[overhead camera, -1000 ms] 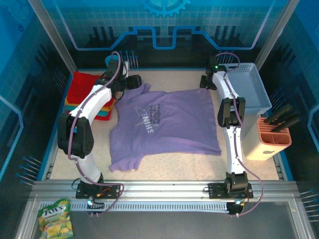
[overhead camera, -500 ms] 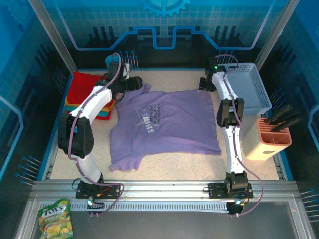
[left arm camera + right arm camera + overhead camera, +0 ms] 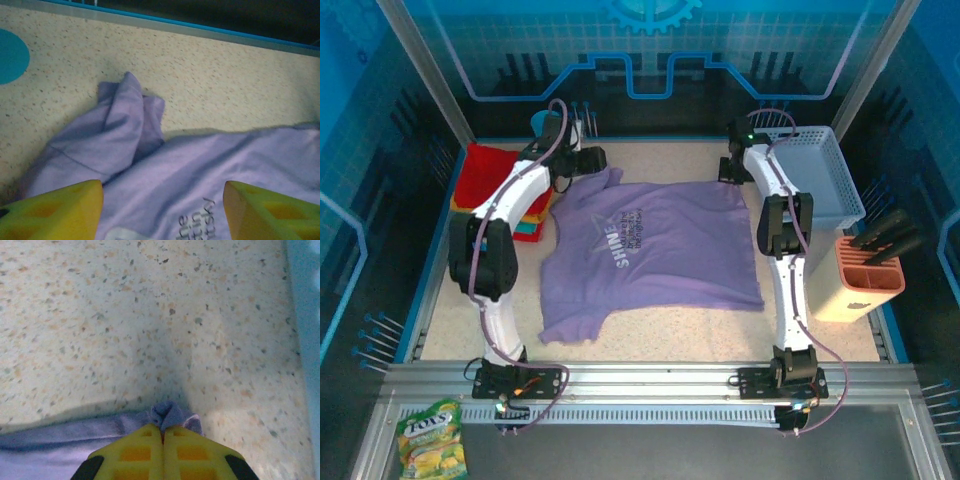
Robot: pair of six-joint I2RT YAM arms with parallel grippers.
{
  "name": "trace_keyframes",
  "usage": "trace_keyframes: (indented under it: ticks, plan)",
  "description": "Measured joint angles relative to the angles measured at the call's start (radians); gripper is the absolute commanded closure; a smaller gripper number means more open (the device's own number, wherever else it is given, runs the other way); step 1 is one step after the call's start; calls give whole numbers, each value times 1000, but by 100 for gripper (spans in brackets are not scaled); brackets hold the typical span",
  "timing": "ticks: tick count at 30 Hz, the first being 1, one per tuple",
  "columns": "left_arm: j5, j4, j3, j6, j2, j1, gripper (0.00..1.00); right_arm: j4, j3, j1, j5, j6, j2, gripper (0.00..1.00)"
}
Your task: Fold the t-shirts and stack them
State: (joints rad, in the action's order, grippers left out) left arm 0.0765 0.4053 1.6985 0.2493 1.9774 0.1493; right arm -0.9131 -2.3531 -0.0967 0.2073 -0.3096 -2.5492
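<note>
Right end effector (image 3: 161,434) is pinching a corner of the lavender-purple cloth t-shirt (image 3: 660,255); left end effector (image 3: 161,202) is hovering, spread wide, over its rumpled sleeve (image 3: 117,130).

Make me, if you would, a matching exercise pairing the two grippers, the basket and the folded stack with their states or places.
1 left gripper
2 right gripper
3 basket
4 folded stack

a far left of the table
b shut on the purple shirt corner
c far right of the table
d open over the shirt

Pairs: 1-d, 2-b, 3-c, 4-a
</note>
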Motion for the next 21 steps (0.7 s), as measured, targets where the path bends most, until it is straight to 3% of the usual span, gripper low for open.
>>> trace_keyframes:
  ticks: [11, 21]
  plan:
    - [-93, 159, 393, -56, 315, -2, 32, 184, 405, -3, 9, -19, 443, 100]
    - [-118, 279, 651, -68, 510, 20, 32, 230, 590, -30, -43, -30, 527, 100]
